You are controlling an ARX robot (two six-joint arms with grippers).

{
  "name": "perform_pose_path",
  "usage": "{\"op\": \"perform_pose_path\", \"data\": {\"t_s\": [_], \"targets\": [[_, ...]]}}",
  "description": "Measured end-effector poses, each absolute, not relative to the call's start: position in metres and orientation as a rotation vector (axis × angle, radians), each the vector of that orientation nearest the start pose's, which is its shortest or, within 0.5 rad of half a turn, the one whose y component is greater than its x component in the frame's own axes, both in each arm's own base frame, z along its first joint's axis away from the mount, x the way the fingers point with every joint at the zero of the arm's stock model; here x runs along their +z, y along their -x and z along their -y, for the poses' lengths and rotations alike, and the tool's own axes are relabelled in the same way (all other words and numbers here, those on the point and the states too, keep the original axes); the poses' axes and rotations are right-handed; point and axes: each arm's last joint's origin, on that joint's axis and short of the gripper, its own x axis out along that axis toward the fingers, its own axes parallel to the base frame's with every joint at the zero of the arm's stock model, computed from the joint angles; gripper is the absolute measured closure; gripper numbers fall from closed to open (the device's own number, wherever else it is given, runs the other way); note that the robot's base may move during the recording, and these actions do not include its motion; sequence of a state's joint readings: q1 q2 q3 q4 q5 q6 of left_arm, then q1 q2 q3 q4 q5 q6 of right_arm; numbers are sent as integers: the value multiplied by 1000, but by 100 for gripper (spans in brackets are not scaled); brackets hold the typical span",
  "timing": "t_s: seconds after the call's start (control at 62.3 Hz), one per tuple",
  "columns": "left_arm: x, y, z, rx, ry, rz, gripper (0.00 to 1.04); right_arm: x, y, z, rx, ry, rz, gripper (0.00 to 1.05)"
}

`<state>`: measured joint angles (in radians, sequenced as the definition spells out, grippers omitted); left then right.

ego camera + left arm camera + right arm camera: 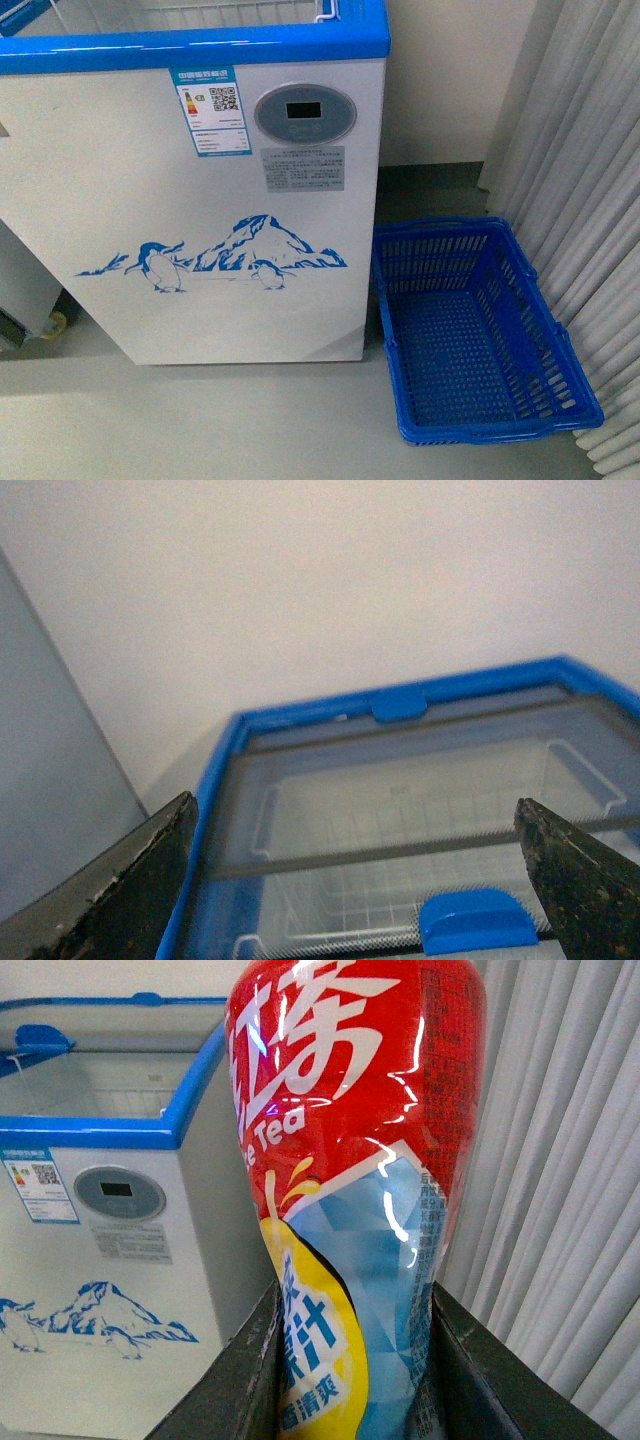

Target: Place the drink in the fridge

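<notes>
White "Tea" shows on the drink, under big Chinese characters. The fridge sticker carries a QR code, its print too small to read.

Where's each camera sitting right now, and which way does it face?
Front: on the body, facing down at the fridge and blue basket; no arm.
Left wrist: above the fridge, facing its glass lid and wall; open left claw shows.
Right wrist: facing fridge and curtain; right claw grips the drink.
Shared: front and right wrist both show the display.
</notes>
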<state>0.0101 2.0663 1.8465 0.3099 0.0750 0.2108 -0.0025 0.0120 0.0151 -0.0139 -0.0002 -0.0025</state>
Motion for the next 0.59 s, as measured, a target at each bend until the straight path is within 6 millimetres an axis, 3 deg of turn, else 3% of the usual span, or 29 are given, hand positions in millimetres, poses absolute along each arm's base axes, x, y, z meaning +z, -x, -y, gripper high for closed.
{"op": "perform_pose_path", "data": {"t_s": [0.048, 0.08, 0.209, 0.498, 0.594], "targets": [[363, -463, -4, -36, -190, 136, 8, 166, -98, 0, -2, 2, -11, 71], [364, -453, -5, -6, -176, 143, 8, 166, -98, 0, -2, 2, -11, 71], [333, -416, -16, 113, -119, 121, 8, 166, -98, 0, -2, 3, -11, 71], [322, -355, -35, 241, -77, 233, 8, 166, -98, 0, -2, 2, -11, 71], [301, -318, -35, 301, -52, 160, 8, 166, -98, 0, -2, 2, -11, 71]]}}
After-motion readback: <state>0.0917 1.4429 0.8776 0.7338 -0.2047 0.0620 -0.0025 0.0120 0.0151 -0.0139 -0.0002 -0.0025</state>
